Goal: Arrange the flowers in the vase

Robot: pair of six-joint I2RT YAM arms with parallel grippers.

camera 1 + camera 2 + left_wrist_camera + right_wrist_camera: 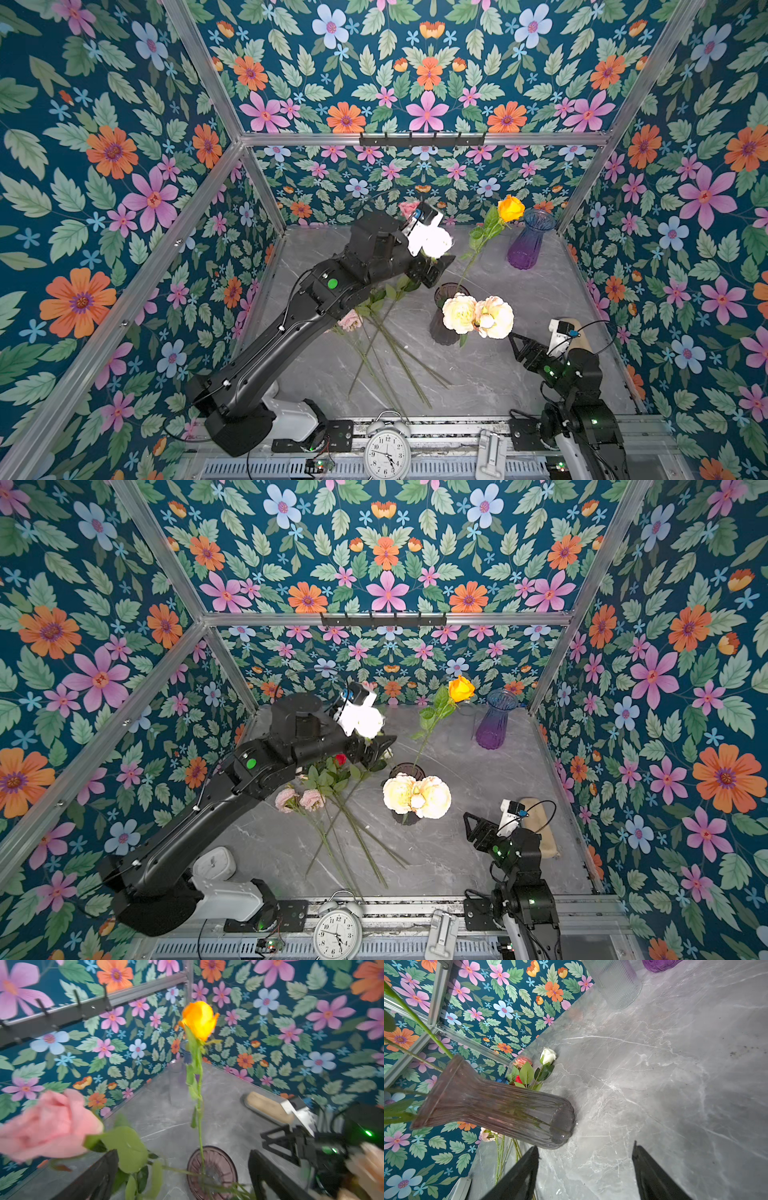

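A smoky ribbed vase (441, 296) (500, 1103) stands mid-table and holds two cream peonies (478, 316) and a tall orange rose (511, 208) (199, 1019). My left gripper (438, 270) (184, 1153) hovers just behind the vase mouth (212, 1167), open wide. A pink rose (47, 1126) leans out to one side, and its stem crosses between the spread fingers toward the mouth. More flowers (328, 796) lie on the table left of the vase, with a white rose (548, 1055) among them. My right gripper (514, 337) (586, 1145) is moving, open and empty, right of the vase base.
A purple vase (528, 245) and a clear ribbed glass vase (616, 982) stand at the back right. A tan brush-like block (268, 1107) lies by the right wall. An alarm clock (386, 451) sits on the front rail. A hook rail (422, 139) hangs on the back wall.
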